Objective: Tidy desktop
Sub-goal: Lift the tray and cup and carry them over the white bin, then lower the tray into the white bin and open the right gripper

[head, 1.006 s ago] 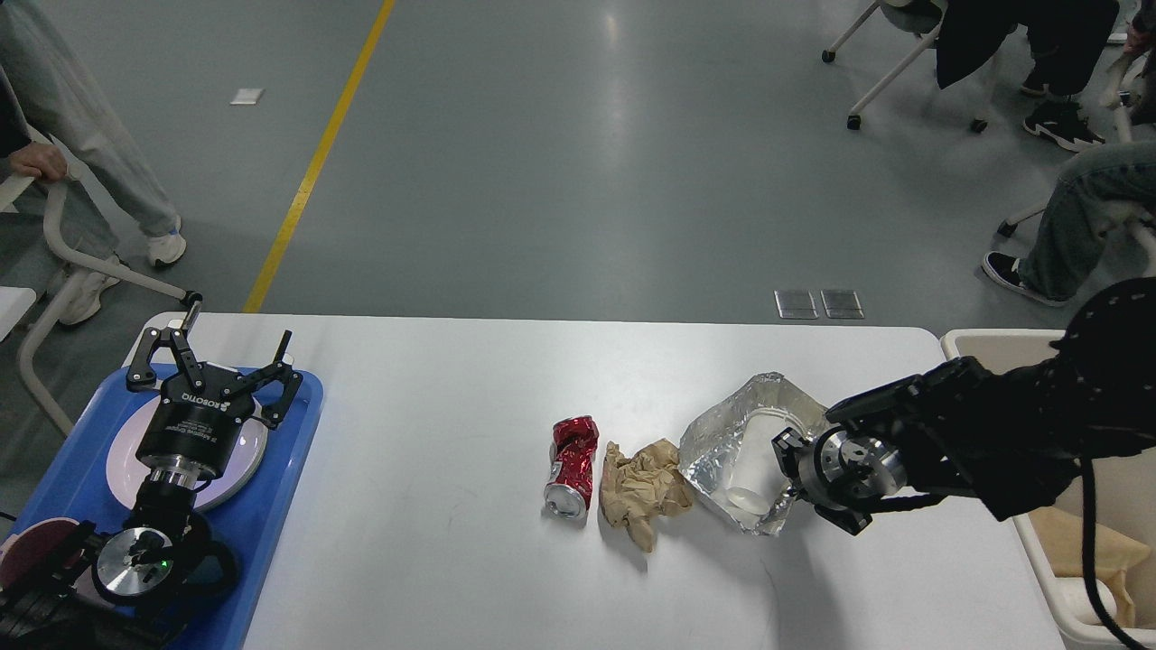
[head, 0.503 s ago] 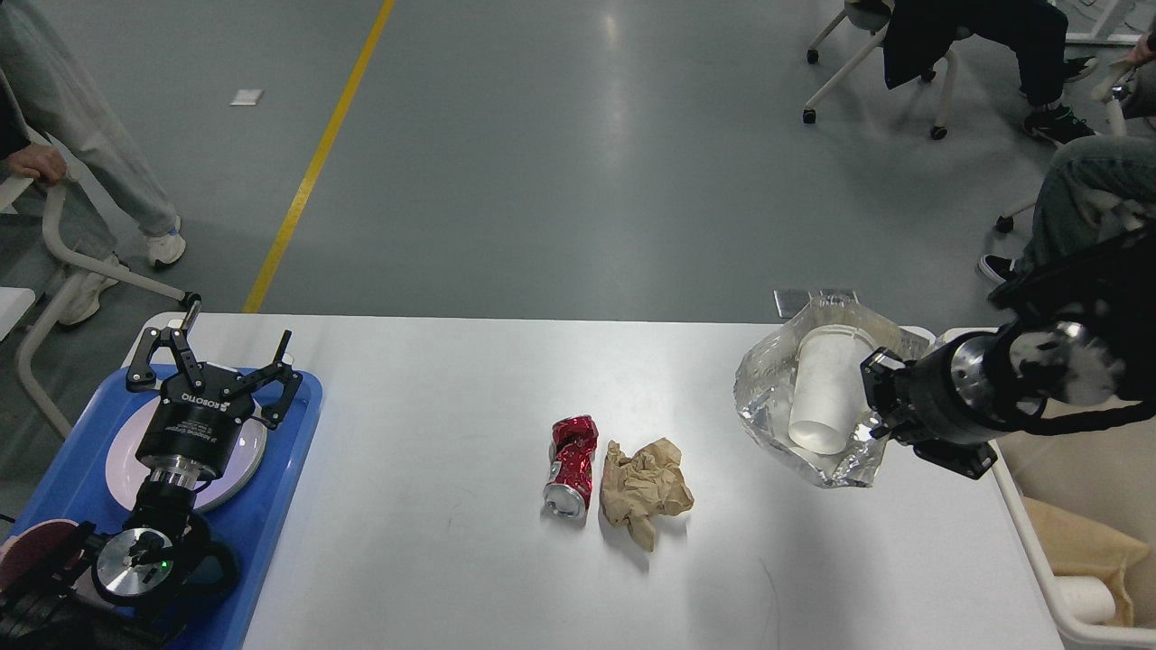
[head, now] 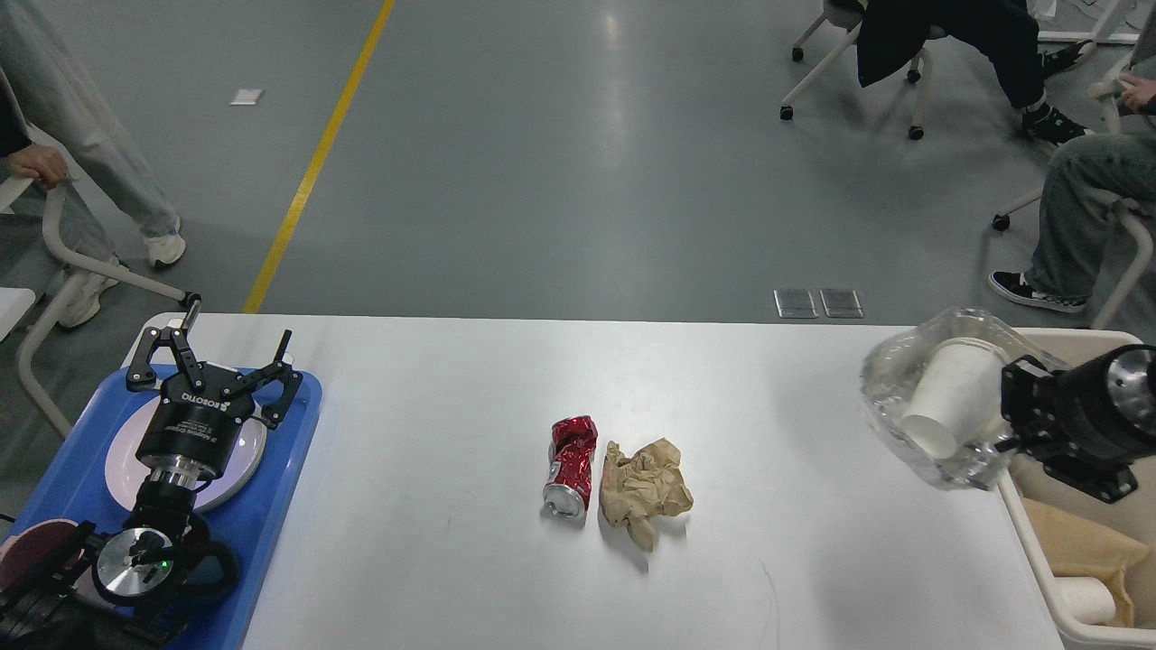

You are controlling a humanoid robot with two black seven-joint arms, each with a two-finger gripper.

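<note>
Jaws apart, white desktop (head: 470, 406), crushed can (head: 572, 467)

Matte desktop (head: 470, 406), seemingly crinkled-foil wrapper (head: 890, 397)

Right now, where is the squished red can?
The can lies near the middle of the desktop, just left of the crumpled brown paper.

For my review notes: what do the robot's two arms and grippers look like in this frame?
Both arms are black. The left gripper has a cylindrical black body with white ROBOTIQ lettering and two black linkage fingers; below it sit silver metal joint rings, one showing a small green light. The right gripper is seen as a blocky black piece on a black wrist with a shiny silver disc; its fingers cannot be made out.
</note>
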